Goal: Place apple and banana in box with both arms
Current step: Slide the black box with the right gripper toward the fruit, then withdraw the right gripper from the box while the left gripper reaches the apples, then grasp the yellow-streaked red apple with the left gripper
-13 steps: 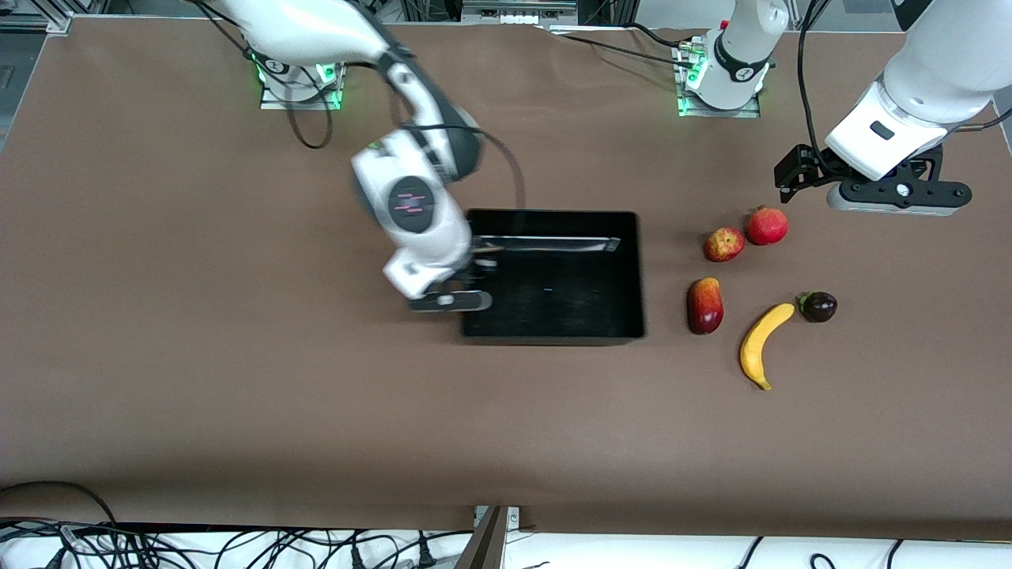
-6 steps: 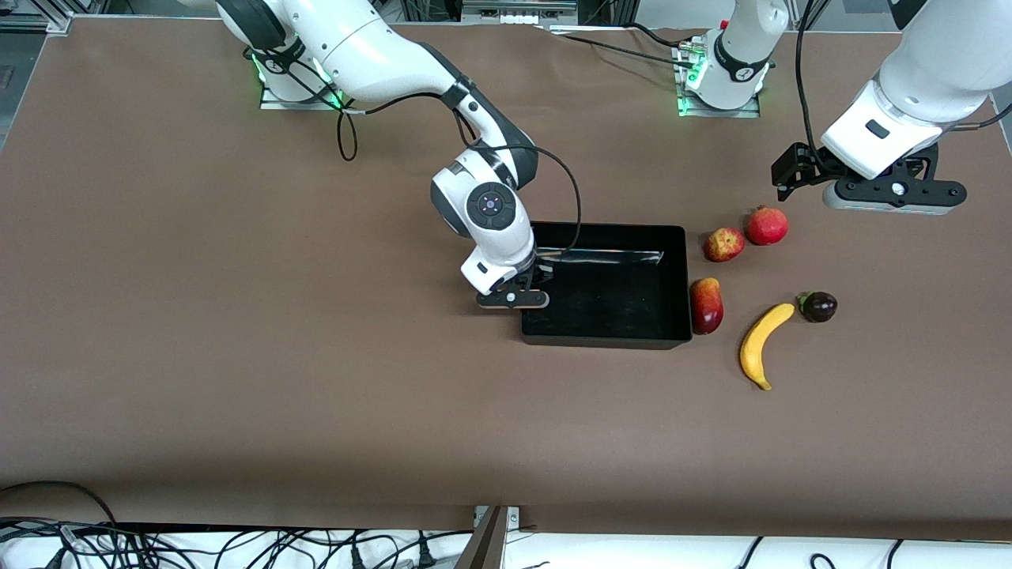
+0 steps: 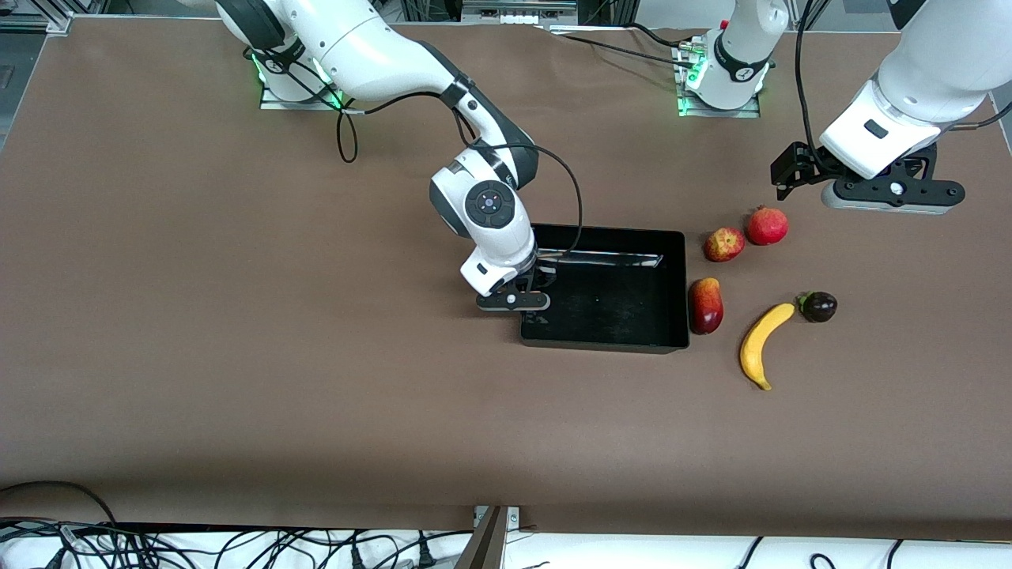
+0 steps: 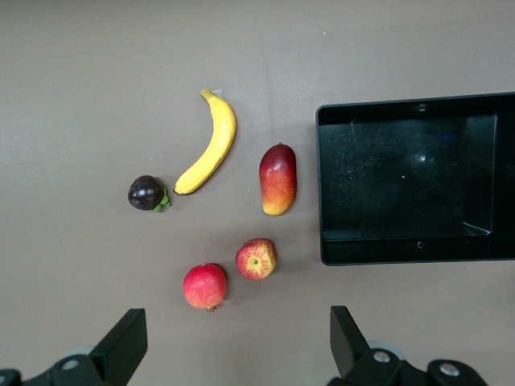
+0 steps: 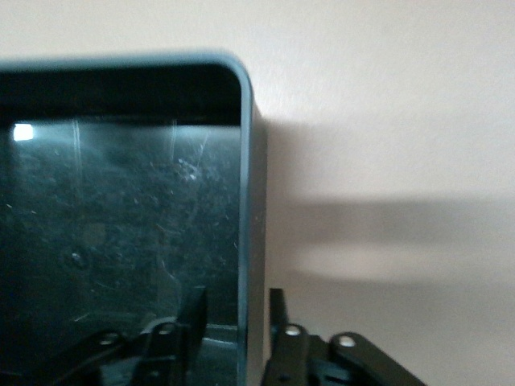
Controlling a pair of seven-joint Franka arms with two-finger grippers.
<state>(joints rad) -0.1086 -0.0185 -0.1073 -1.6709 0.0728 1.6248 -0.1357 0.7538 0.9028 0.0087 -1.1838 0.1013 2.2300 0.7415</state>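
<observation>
The black box (image 3: 668,292) lies mid-table and holds nothing. My right gripper (image 3: 528,299) sits at its wall toward the right arm's end. In the right wrist view the gripper (image 5: 237,322) has one finger (image 5: 193,310) inside and one outside that wall (image 5: 251,201), with gaps, open. The apple (image 3: 723,244) and the banana (image 3: 764,344) lie on the table beside the box, toward the left arm's end. My left gripper (image 3: 885,194) hangs open and empty in the air over the table near them. Its wrist view shows the gripper (image 4: 239,346), apple (image 4: 256,258), banana (image 4: 211,145) and box (image 4: 322,193).
A plain red round fruit with a crown tip (image 3: 767,225) lies next to the apple. An elongated dark-red fruit (image 3: 706,305) lies close against the box's end wall. A small dark purple fruit (image 3: 818,307) lies by the banana's tip.
The right arm has dragged the box toward the left arm's end, up to the fruits; in the last half second the box settled slightly. The left gripper barely moved.
</observation>
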